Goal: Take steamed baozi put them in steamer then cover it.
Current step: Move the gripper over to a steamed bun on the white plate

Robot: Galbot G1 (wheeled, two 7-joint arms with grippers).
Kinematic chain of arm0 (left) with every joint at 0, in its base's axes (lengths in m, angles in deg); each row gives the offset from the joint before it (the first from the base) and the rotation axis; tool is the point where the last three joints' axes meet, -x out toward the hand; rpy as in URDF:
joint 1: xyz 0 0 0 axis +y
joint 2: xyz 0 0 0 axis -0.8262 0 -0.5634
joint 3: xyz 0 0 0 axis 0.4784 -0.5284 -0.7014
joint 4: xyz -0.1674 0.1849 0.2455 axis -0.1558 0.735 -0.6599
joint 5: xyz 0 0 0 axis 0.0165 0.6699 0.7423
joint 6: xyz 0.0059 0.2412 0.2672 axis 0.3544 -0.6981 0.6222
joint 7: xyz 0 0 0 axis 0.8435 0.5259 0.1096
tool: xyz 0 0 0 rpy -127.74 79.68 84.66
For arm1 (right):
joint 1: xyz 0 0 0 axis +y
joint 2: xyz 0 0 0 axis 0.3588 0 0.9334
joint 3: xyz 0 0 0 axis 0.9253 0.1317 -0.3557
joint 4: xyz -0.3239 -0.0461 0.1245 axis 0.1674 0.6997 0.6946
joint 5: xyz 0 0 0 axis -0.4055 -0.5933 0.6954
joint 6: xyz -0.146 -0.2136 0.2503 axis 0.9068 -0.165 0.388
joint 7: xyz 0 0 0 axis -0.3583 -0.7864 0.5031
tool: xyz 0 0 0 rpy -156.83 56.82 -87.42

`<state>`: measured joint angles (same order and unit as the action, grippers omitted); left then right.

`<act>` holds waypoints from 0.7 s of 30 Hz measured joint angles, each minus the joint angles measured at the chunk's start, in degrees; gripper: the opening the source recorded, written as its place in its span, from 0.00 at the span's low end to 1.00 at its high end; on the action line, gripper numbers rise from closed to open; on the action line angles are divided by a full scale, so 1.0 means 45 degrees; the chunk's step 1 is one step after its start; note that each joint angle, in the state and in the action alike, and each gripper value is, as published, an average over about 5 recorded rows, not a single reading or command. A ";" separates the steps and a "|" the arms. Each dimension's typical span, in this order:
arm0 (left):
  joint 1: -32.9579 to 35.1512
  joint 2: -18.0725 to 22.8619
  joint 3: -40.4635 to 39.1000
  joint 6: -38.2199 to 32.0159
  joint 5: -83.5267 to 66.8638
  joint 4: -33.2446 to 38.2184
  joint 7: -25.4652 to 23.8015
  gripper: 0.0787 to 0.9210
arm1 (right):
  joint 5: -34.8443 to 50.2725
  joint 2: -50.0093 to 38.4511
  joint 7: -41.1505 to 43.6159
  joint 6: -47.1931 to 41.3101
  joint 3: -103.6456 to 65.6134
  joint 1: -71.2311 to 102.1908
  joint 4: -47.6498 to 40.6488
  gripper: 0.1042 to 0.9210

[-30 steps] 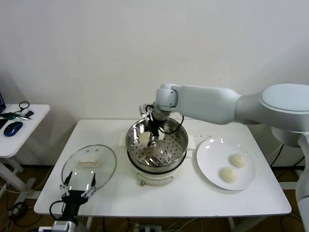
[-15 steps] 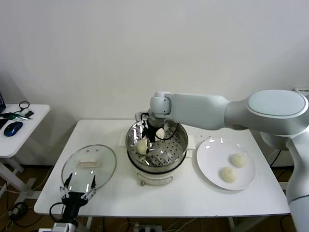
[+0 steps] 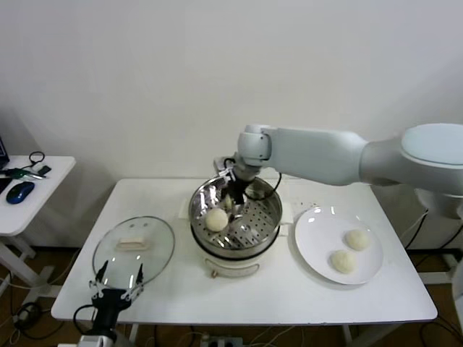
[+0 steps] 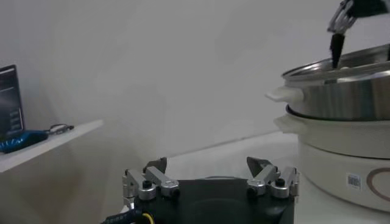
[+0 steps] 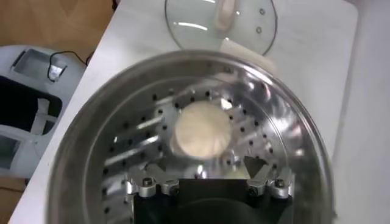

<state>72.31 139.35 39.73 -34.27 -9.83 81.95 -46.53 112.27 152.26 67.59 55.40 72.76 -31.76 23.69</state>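
Steamer (image 3: 235,220), frame centre: two buns (image 3: 217,219) on its perforated floor; right gripper (image 3: 233,194) above, jaws released, empty. Plate (image 3: 318,246), right: two buns (image 3: 349,250). Lid (image 3: 133,246), lower left, flat on table (image 3: 173,289). Left gripper (image 3: 116,278) parked at the bottom edge, released. Side table (image 3: 29,189), far left.

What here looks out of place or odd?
Nothing stands out. Buns sit in the steamer and on the plate; the lid lies flat on the table; the open right gripper hangs over the steamer.
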 measured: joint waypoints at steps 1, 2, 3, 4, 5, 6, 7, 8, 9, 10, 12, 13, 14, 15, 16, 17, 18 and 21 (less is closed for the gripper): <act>-0.0005 0.0004 -0.0007 0.0012 0.0019 0.0012 0.0000 0.88 | -0.0036 -0.0283 0.0078 0.0049 0.0070 -0.0175 0.0178 0.88; -0.0011 0.0012 -0.0015 0.0026 0.0038 0.0026 0.0000 0.88 | -0.0082 -0.0569 0.0153 0.0099 0.0138 -0.0339 0.0356 0.88; -0.0016 0.0023 -0.0023 0.0041 0.0055 0.0039 0.0000 0.88 | -0.0141 -0.0869 0.0228 0.0149 0.0209 -0.0493 0.0542 0.88; -0.0022 0.0036 -0.0031 0.0055 0.0075 0.0052 0.0000 0.88 | -0.0209 -0.1175 0.0300 0.0196 0.0278 -0.0630 0.0727 0.88; -0.0026 0.0050 -0.0039 0.0065 0.0094 0.0063 0.0000 0.88 | -0.0288 -0.1481 0.0370 0.0242 0.0347 -0.0745 0.0908 0.88; -0.0027 0.0062 -0.0048 0.0070 0.0108 0.0071 0.0001 0.88 | -0.0384 -0.1801 0.0441 0.0291 0.0419 -0.0843 0.1097 0.88; -0.0021 0.0070 -0.0056 0.0073 0.0121 0.0076 0.0002 0.88 | -0.0493 -0.2127 0.0507 0.0337 0.0494 -0.0924 0.1287 0.88; -0.0008 0.0074 -0.0066 0.0073 0.0135 0.0082 0.0003 0.88 | -0.0610 -0.2450 0.0563 0.0378 0.0567 -0.0989 0.1470 0.88; 0.0010 0.0076 -0.0076 0.0073 0.0148 0.0090 0.0004 0.88 | -0.0741 -0.2783 0.0609 0.0411 0.0638 -0.1038 0.1659 0.88; 0.0032 0.0076 -0.0086 0.0074 0.0163 0.0101 0.0005 0.88 | -0.0879 -0.3117 0.0646 0.0439 0.0701 -0.1073 0.1846 0.88; 0.0071 0.0081 -0.0107 0.0076 0.0206 0.0134 0.0003 0.88 | -0.1170 -0.3769 0.0703 0.0487 0.0789 -0.1091 0.2194 0.88; 0.0087 0.0089 -0.0116 0.0078 0.0231 0.0149 0.0003 0.88 | -0.1330 -0.4095 0.0728 0.0512 0.0814 -0.1069 0.2351 0.88; 0.0102 0.0101 -0.0125 0.0080 0.0259 0.0165 0.0002 0.88 | -0.1494 -0.4402 0.0758 0.0539 0.0830 -0.1029 0.2487 0.88; 0.0116 0.0115 -0.0133 0.0081 0.0288 0.0180 0.0001 0.88 | -0.1671 -0.4703 0.0790 0.0571 0.0839 -0.0971 0.2608 0.88; 0.0131 0.0129 -0.0140 0.0081 0.0316 0.0192 0.0001 0.88 | -0.1856 -0.4994 0.0821 0.0606 0.0844 -0.0894 0.2707 0.88; 0.0147 0.0141 -0.0145 0.0081 0.0345 0.0205 0.0000 0.88 | -0.2046 -0.5265 0.0852 0.0639 0.0845 -0.0802 0.2784 0.88; 0.0164 0.0154 -0.0147 0.0080 0.0371 0.0223 0.0000 0.88 | -0.2248 -0.5526 0.0882 0.0676 0.0838 -0.0690 0.2844 0.88; 0.0215 0.0195 -0.0126 0.0079 0.0422 0.0275 -0.0002 0.88 | -0.2878 -0.6238 0.0945 0.0780 0.0739 -0.0252 0.2919 0.88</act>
<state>73.28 140.23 39.16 -33.91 -7.93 83.18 -46.54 99.31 124.19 71.85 58.90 76.08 -32.89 36.83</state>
